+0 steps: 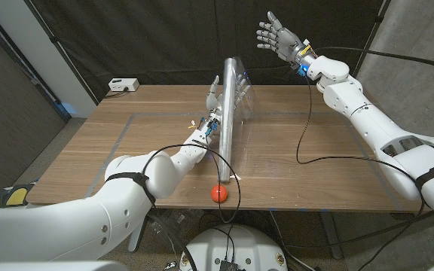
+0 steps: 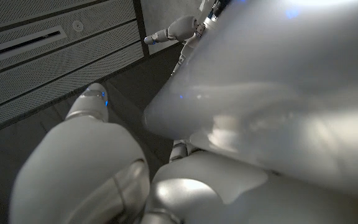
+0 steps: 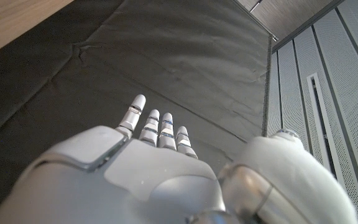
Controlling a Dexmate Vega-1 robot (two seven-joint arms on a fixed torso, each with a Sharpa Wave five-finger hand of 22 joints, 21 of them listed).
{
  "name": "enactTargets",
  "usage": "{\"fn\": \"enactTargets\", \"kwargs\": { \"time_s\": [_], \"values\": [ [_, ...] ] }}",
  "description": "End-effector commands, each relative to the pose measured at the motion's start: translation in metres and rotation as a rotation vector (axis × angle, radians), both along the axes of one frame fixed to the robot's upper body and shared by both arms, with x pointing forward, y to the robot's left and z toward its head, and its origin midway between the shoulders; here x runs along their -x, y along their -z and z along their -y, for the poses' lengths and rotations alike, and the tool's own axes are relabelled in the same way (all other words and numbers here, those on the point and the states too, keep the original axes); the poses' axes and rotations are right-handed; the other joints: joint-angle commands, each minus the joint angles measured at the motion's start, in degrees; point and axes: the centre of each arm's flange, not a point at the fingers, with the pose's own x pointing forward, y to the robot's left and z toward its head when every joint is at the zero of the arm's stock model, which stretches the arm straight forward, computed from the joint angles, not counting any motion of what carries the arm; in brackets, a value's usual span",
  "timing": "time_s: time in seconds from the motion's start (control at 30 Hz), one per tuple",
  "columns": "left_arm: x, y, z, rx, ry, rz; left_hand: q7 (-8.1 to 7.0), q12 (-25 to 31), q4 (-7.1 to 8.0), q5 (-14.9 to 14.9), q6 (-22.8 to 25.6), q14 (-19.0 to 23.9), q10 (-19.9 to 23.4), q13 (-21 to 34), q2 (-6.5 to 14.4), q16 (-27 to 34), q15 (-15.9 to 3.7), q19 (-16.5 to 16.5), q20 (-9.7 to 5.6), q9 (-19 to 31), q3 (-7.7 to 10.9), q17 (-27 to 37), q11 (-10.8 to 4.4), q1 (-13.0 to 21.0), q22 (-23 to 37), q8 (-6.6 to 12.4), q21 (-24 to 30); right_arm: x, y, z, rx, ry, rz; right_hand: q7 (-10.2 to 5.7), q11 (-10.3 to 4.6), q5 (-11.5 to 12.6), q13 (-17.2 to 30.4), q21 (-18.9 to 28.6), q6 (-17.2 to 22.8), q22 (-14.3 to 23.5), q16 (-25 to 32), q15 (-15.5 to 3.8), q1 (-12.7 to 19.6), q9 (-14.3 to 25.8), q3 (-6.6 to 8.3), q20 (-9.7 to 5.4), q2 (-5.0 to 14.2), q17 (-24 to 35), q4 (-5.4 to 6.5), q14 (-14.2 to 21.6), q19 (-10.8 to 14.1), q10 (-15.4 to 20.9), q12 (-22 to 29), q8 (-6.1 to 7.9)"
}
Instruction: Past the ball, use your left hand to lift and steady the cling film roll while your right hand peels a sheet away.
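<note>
Open fingers of left hand [image 1: 214, 114] prop up tilted cling film roll [image 1: 227, 120]; right hand [image 1: 277, 36] raised, fingers spread, empty.

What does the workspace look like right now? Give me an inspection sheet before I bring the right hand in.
Surface: wooden table, tape outline on it.
Job's things: cling film roll tilted up off the table, loose clear sheet hanging beside it; red ball at the near edge.
Clutter: none near the left hand.
Hands: left hand supports the roll with open fingers; right hand raised past the far edge, fingers spread, holding nothing.
Cables: black cable drooping from the right wrist onto the table.
Surroundings: black curtain; white box at the far corner.
</note>
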Motion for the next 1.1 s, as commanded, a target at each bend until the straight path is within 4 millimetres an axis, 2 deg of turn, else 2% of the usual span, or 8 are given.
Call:
{"fn": "enactTargets", "kwargs": {
  "time_s": [0.03, 0.1, 0.13, 0.17, 0.2, 0.27, 0.63, 1.1],
  "values": [
    [0.002, 0.005, -0.012, 0.027, 0.019, 0.016, 0.19, 0.56, 1.08, 1.18, 1.26, 0.22, 1.03, 0.23, 3.44, 0.98, -2.11, 0.06, 0.11, 0.2, 0.59, 0.52, -0.18, -0.02, 0.31, -0.03, -0.33, 0.002, 0.007, -0.011, -0.003, -0.021, 0.007, 0.28, -0.16, 0.34, 0.05, -0.42, 0.67, 0.16, 0.56, -0.41, -0.08, 0.09, -0.31, -0.29, 0.73, -0.21, 0.01, 0.0, -1.04, 0.89, 0.67, 0.38],
    [0.002, 0.007, -0.014, 0.056, 0.03, 0.005, -0.86, 2.82, 2.72, 2.32, 5.16, 4.35, 7.06, 0.54, 7.29, 2.66, -4.25, 1.32, -0.87, 0.32, 0.79, 0.67, -1.98, -0.42, 0.35, 1.19, -0.32, 0.004, 0.008, -0.013, -0.003, -0.016, 0.013, 0.3, -0.19, 0.37, 0.02, -0.5, 0.67, 0.17, 0.68, -0.31, -0.1, 0.09, -0.33, -0.52, 0.83, -0.28, 0.02, 0.16, -0.96, 0.97, 0.74, 0.34],
    [0.002, 0.008, -0.015, 0.069, 0.028, 0.0, -1.75, 5.39, 3.72, 2.99, 9.24, 8.2, 13.74, 0.94, 10.93, 3.96, -5.87, 3.07, -1.71, 0.37, 1.69, 0.69, -3.13, 0.0, 0.43, 2.56, 0.19, 0.005, 0.007, -0.014, -0.001, -0.012, 0.014, 0.28, -0.17, 0.38, 0.01, -0.52, 0.64, 0.17, 0.73, -0.25, -0.11, 0.09, -0.35, -0.62, 0.87, -0.31, 0.03, 0.23, -0.87, 0.97, 0.75, 0.32],
    [0.002, 0.008, -0.015, 0.075, 0.037, -0.006, -2.48, 11.89, 5.39, 3.32, 18.88, 16.54, 28.28, 1.84, 14.47, 5.45, -9.06, 5.06, -2.96, 0.23, 2.03, 0.22, -5.25, -0.26, 0.22, 5.11, 0.38, 0.006, 0.007, -0.015, -0.003, -0.01, 0.014, 0.22, -0.13, 0.39, 0.0, -0.57, 0.57, 0.17, 0.76, -0.21, -0.1, 0.09, -0.36, -0.63, 0.9, -0.34, 0.02, 0.27, -0.88, 0.97, 0.77, 0.27],
    [0.002, 0.009, -0.016, 0.076, 0.041, -0.005, -2.28, 13.64, 5.96, 3.41, 23.92, 20.17, 32.13, 1.58, 15.09, 5.3, -9.64, 6.35, -3.39, -0.26, 2.09, -0.21, -5.46, -0.29, 0.14, 5.96, 0.48, 0.007, 0.007, -0.016, -0.001, -0.01, 0.016, 0.09, -0.18, 0.4, -0.01, -0.62, 0.49, 0.18, 0.78, -0.18, -0.09, 0.09, -0.36, -0.67, 0.93, -0.37, 0.01, 0.28, -0.86, 0.94, 0.77, 0.23],
    [0.002, 0.009, -0.019, 0.071, 0.036, 0.004, -2.42, 13.17, 6.26, 3.52, 24.29, 20.72, 31.41, 1.11, 15.6, 4.87, -9.78, 6.71, -3.69, -0.5, 2.24, -0.29, -4.71, -0.25, 0.15, 5.61, 0.46, 0.009, 0.006, -0.019, 0.003, -0.013, 0.018, -0.05, -0.18, 0.43, -0.04, -0.69, 0.48, 0.18, 0.88, -0.12, -0.05, 0.1, -0.38, -0.66, 1.01, -0.46, -0.02, 0.46, -0.7, 1.2, 0.91, 0.19],
    [0.005, 0.011, -0.032, 0.078, 0.046, 0.038, -2.25, 11.79, 8.31, 3.81, 27.46, 23.66, 30.85, 0.19, 17.9, 4.12, -10.12, 8.01, -4.29, -1.25, 2.88, -0.36, -5.84, -0.82, 0.08, 5.33, 0.25, 0.027, 0.001, -0.026, 0.001, 0.003, 0.044, -0.28, -0.14, 0.51, -0.13, -0.93, 1.48, 0.21, 1.33, -0.15, -0.03, 0.1, -0.48, -0.93, 1.39, -0.77, -0.05, 1.34, 0.09, 1.83, 1.26, 0.44],
    [0.002, 0.018, -0.068, 0.067, 0.045, 0.029, -2.8, 11.06, 8.87, 3.77, 28.94, 23.01, 30.05, 0.43, 17.27, 2.98, -10.14, 7.22, -4.23, -1.21, 2.73, -0.46, -6.35, -1.05, 0.02, 5.61, -0.53, 0.114, -0.009, -0.039, -0.009, 0.162, 0.146, -1.31, -1.13, 0.33, -0.28, -1.42, 4.94, 0.25, 2.34, -1.35, -0.13, 0.13, -0.86, -1.2, 2.18, -1.53, -0.17, 4.39, 2.83, 5.08, 2.52, 1.15]
  ]
}}
